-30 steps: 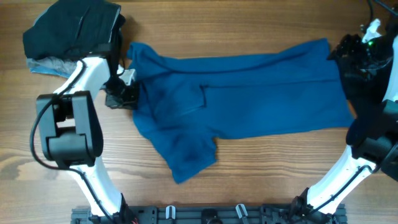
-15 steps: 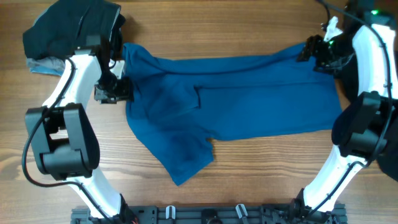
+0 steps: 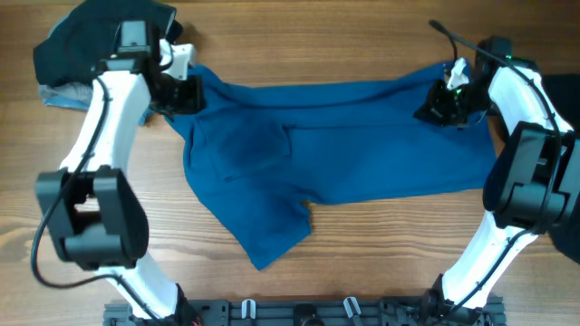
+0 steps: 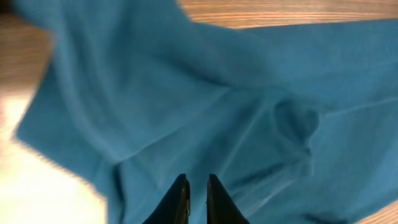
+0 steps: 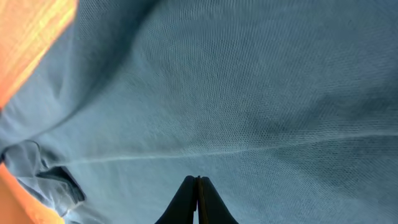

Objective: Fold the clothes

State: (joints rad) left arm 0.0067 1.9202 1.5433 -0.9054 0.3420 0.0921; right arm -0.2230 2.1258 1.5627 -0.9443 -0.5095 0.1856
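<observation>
Just behind the dark rail [image 3: 299, 312] at the front edge of the wooden worktop [image 3: 390, 258], the blue garment [image 3: 362, 145] is seen spread flat across the middle of the surface. One loose corner of it trails nearest the rail, left of centre. The cloth is laid wide from side to side, and a folded-over panel shows as a darker patch towards its left end.

At its far edge the garment is held at neither end. The left hand [image 3: 184, 94] is raised above the far left corner, at the end of the left arm [image 3: 109, 118], which is bent up the left side of the worktop. In the left wrist view its fingers [image 4: 177, 205] are drawn almost together, with only a thin strip of blue fabric between them (not a pinch on the cloth, which lies below the empty fingers).

The right hand [image 3: 439, 104] is above the far right part of the garment, just inside its edge, at the end of the right arm [image 3: 530, 100]. In the right wrist view its fingers are closed tip to tip above the fabric, which fills nearly the whole frame.

Farthest back, at the left corner, a heap of dark clothing [image 3: 100, 36] is piled on a grey cloth [image 3: 65, 94], near the left hand.
</observation>
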